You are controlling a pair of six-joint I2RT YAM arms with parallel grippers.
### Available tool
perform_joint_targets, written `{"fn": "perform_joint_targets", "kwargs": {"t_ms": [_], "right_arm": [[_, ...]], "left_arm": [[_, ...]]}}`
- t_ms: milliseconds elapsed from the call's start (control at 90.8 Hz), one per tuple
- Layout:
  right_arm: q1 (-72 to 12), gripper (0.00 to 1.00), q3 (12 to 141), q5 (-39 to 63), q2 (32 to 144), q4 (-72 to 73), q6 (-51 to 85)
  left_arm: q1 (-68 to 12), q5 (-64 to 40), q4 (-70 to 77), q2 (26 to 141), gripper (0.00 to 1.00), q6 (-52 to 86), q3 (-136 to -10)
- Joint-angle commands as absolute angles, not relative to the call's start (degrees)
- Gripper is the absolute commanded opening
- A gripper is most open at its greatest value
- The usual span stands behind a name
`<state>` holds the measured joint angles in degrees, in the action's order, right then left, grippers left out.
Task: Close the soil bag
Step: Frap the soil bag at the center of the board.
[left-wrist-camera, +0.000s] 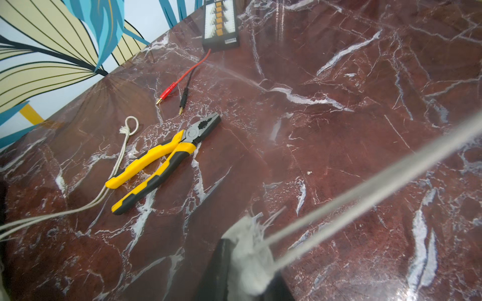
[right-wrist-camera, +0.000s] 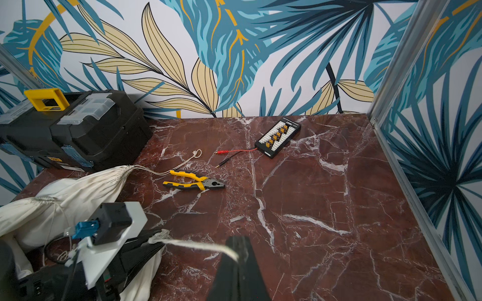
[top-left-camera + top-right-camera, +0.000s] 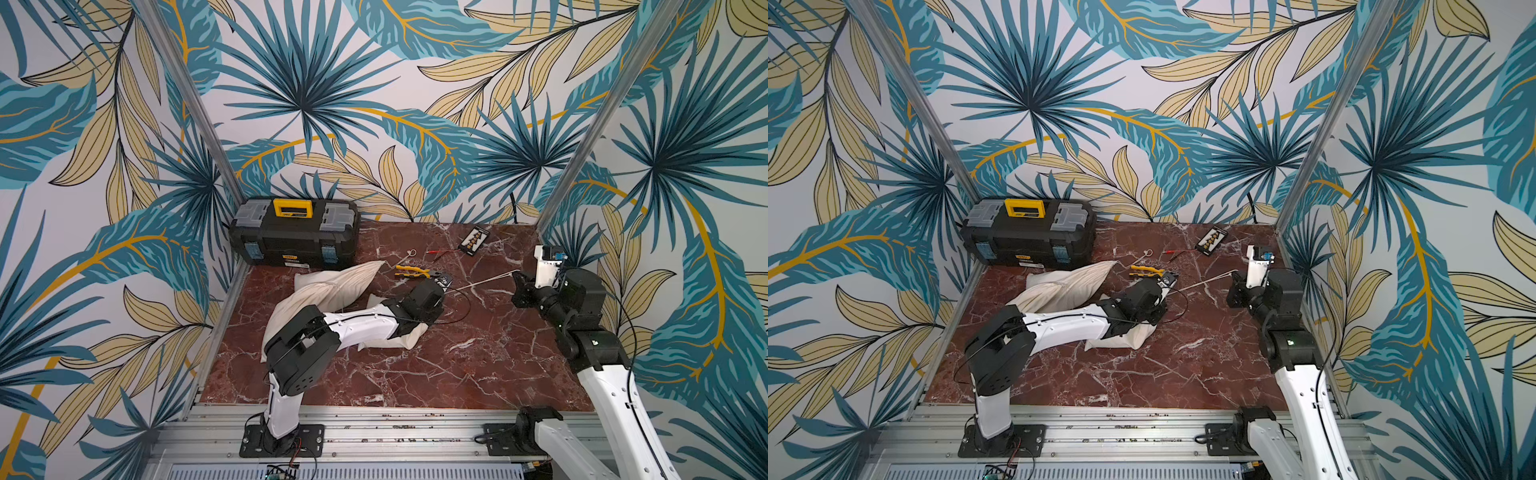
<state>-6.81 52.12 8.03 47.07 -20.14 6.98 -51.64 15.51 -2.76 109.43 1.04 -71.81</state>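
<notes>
Where the red marble counter (image 3: 457, 365) meets the black toolbox (image 3: 291, 237), both top views show a cream cloth drawstring bag (image 3: 332, 286) slumped on its side. The left arm (image 3: 361, 324) is stretched across it. A white cord (image 3: 482, 282) runs taut from the left jaws, just beside the bag, to the right jaws near the right wall.

Left wrist view: the doubled cord (image 1: 378, 182) leaves a frayed cloth tuft (image 1: 247, 255) sitting between the left jaws. Pinched or merely resting, cannot tell. Yellow-handled pliers (image 1: 161, 161) lie beyond, with a second knotted cord (image 1: 122, 146) beside them.

Right wrist view: right jaws pressed together on the cord (image 2: 198, 244). The bag (image 2: 78, 187) lies behind the left jaws.
</notes>
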Motion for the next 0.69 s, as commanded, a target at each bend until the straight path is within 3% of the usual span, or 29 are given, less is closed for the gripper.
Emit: {"fn": "perform_joint_targets", "kwargs": {"t_ms": [0,176,363,529,683], "right_arm": [[-1.5,0.00,53.2,2.3,43.5,-4.5,9.7],[3.3,0.00,52.1,7.3,43.6,-3.5,12.4],[4.4,0.00,49.1,12.6,45.2,-1.5,14.5],[4.8,0.00,45.4,11.9,47.4,-0.4,14.1],[4.8,0.00,43.7,17.5,52.8,0.7,14.7]], "left_arm": [[-46.6,23.3,-19.3,112.7,0.24,4.0,-65.5],[-45.3,25.7,-16.7,112.2,0.22,6.3,-63.2],[-42.3,29.1,-14.0,107.6,0.10,6.7,-60.2],[-38.7,32.6,-13.7,99.1,0.10,4.2,-58.7],[-41.8,31.3,-14.0,96.2,0.16,1.0,-62.1]]}}
